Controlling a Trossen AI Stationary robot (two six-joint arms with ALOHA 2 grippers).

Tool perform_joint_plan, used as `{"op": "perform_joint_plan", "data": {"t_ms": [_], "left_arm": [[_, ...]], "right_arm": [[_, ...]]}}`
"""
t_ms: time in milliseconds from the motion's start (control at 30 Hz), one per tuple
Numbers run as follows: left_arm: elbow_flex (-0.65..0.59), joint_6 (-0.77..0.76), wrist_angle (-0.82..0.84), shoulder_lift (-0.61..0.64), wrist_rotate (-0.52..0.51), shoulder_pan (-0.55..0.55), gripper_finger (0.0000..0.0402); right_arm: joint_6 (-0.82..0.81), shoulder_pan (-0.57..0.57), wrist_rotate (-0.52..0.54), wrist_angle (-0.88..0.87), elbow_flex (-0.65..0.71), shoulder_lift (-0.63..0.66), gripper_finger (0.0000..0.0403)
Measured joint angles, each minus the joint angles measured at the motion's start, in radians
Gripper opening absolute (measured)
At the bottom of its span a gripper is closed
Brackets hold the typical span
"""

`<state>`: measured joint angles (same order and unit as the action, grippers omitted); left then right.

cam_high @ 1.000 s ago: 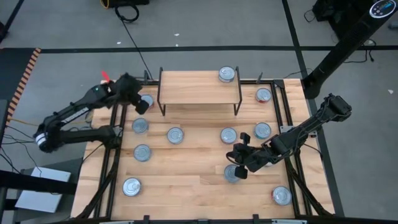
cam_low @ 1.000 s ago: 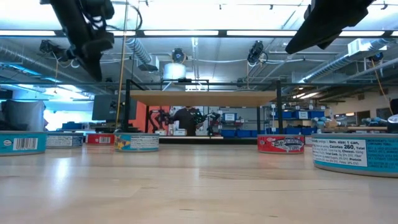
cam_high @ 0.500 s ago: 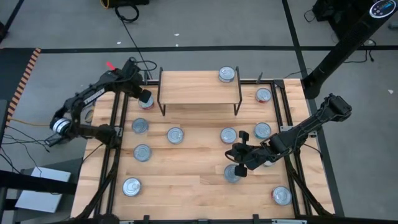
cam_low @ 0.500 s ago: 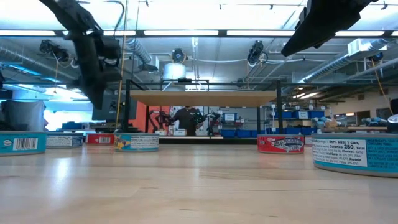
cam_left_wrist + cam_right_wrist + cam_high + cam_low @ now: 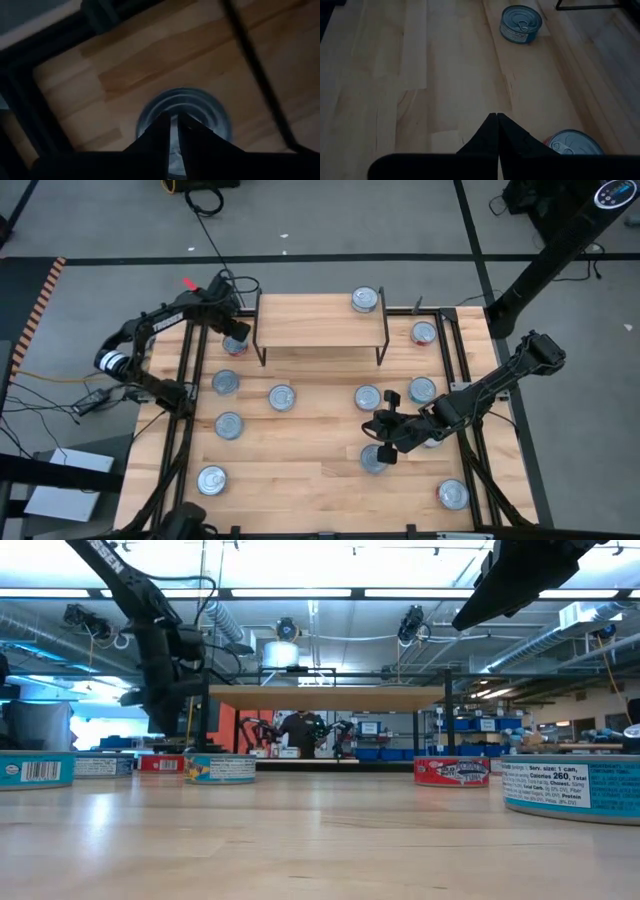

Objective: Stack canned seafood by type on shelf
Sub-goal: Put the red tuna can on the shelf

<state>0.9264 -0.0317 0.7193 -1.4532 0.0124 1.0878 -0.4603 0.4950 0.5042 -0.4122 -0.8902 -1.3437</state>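
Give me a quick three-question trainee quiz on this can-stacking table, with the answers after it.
1. True or false: exactly one can sits on the shelf.
2. Which gripper hangs over a can beside the shelf's leg? A) left B) right
3. Fill in: the right gripper, near the table's middle, has its fingers ____.

Key: 1. True. 2. A: the left gripper, fingers a sliver apart above that can. 3. Shut, holding nothing.
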Motion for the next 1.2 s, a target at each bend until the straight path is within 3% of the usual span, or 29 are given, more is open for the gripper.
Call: {"op": "perform_joint_plan", "data": {"t_ms": [233,567,1000,1200], "left_arm": [[0.0,0.016,-0.005,-0.082,-0.005,0.035,0.0065],[0.026,0.004,-0.025,-0.086,-0.076,0.041,0.0101],[0.078,-0.003,0.007,-0.175,-0.007,0.044,0.0099],[0.083,0.023,0.024,-0.182,-0.001,0.045,0.0067]], "right_arm": [[0.0,0.0,0.0,0.0,0.0,0.0,0.0006],[0.011,-0.001,-0.001,0.0,0.0,0.0,0.0006],[0.018,-0.001,-0.001,0.016,0.0,0.0,0.0006],[0.019,-0.001,-0.001,0.016,0.0,0.0,0.0006]]}}
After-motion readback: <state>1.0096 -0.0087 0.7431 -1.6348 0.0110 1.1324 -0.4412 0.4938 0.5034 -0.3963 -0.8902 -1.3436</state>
